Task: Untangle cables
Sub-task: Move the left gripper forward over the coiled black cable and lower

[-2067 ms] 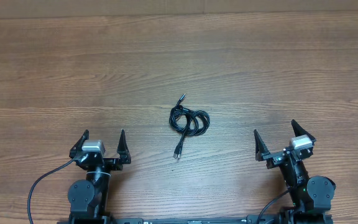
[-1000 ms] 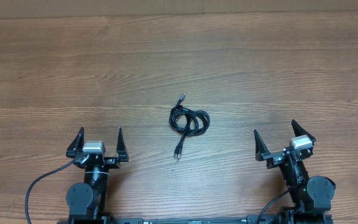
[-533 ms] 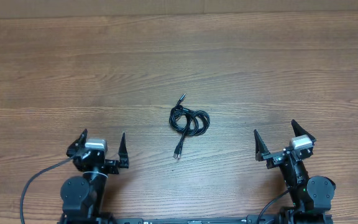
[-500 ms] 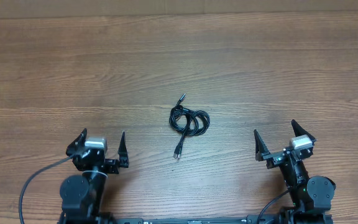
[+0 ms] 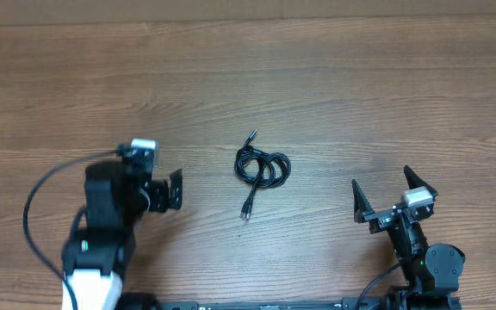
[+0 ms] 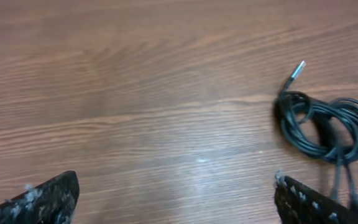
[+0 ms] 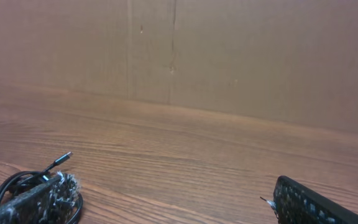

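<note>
The cables (image 5: pixel 261 168) lie as one small black coil in the middle of the wooden table, one plug end (image 5: pixel 251 136) pointing away and another (image 5: pixel 246 213) trailing toward me. My left gripper (image 5: pixel 153 185) hangs open above the table, left of the coil and apart from it. In the left wrist view the cables (image 6: pixel 322 124) lie at the right, beyond the wide-spread left gripper (image 6: pixel 179 202). My right gripper (image 5: pixel 387 194) stands open near the front right, far from the coil. In the right wrist view, the cables (image 7: pixel 11 183) show partly behind the left finger of the right gripper (image 7: pixel 173 202).
A thick black arm cable (image 5: pixel 37 198) loops out to the left of the left arm. A brown cardboard wall (image 7: pixel 229 50) stands along the far side of the table (image 5: pixel 360 77).
The left arm has turned its hand almost in place at the front, its gripper now nearer the coil. The right arm and the cables have not moved.
</note>
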Action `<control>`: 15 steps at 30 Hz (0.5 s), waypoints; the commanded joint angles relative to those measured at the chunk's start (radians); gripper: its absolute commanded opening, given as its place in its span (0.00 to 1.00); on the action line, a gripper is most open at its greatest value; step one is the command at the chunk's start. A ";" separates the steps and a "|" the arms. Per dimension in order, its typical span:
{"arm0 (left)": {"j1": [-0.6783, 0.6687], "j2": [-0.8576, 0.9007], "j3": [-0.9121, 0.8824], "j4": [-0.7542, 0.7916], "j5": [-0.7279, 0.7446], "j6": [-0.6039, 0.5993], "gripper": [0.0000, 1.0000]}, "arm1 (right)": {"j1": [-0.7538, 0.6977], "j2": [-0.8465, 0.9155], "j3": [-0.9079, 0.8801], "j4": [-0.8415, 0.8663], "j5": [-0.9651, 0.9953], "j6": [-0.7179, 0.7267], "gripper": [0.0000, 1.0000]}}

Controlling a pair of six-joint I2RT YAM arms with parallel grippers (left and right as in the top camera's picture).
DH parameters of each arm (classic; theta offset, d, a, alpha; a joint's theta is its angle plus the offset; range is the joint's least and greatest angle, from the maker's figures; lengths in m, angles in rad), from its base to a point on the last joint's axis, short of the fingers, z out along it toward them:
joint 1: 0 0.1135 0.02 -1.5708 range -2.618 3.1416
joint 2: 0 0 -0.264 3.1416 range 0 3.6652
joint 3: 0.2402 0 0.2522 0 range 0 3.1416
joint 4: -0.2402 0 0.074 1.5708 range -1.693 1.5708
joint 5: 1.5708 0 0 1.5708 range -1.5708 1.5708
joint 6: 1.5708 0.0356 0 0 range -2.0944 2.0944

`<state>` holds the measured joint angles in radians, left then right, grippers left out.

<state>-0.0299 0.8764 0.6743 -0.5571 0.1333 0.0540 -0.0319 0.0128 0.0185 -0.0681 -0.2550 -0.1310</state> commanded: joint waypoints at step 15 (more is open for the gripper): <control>-0.483 0.456 0.736 -0.425 0.134 -0.076 1.00 | 0.000 -0.010 -0.011 0.006 0.003 -0.002 1.00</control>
<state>-0.4156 1.2980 1.3579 -0.9718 0.2226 0.0017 -0.0322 0.0128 0.0185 -0.0685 -0.2554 -0.1314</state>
